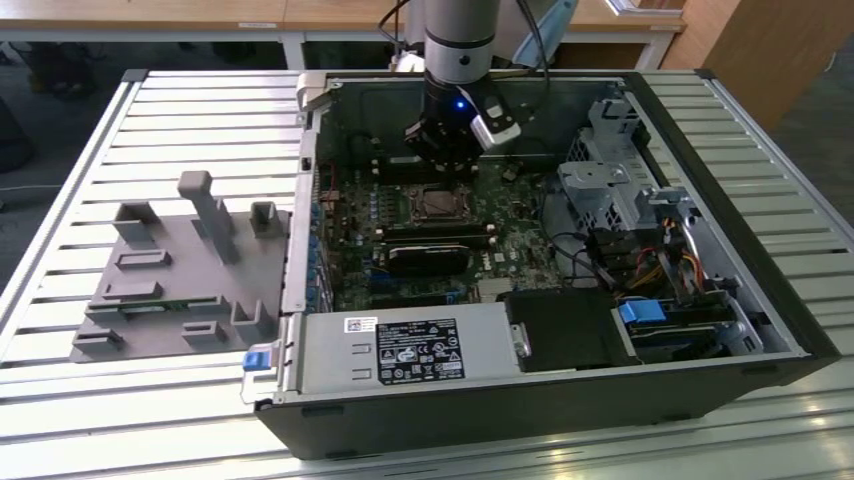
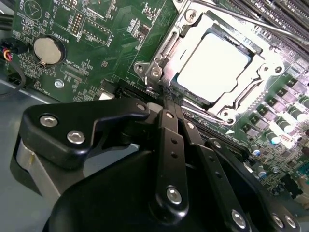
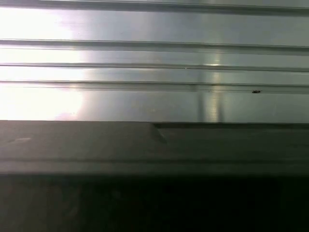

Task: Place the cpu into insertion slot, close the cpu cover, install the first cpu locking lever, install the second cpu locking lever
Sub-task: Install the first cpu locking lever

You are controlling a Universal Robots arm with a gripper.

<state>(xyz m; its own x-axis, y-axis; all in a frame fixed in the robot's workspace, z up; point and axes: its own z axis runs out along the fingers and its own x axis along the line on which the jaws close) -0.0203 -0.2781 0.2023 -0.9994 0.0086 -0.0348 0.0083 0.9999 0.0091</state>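
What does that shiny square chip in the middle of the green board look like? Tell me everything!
The cpu is a small flat square with a pale silvery metal top that glares in the light. It lies flat in its socket on the green board. The cpu cover, a shiny metal frame, is closed around it, leaving the top showing through the window. The gripper is shut just beside the frame's edge, holding nothing.

Bright, polished metal cover frames the pale, matt-topped cpu; glossy black gripper links; green lacquered board; ribbed aluminium table.
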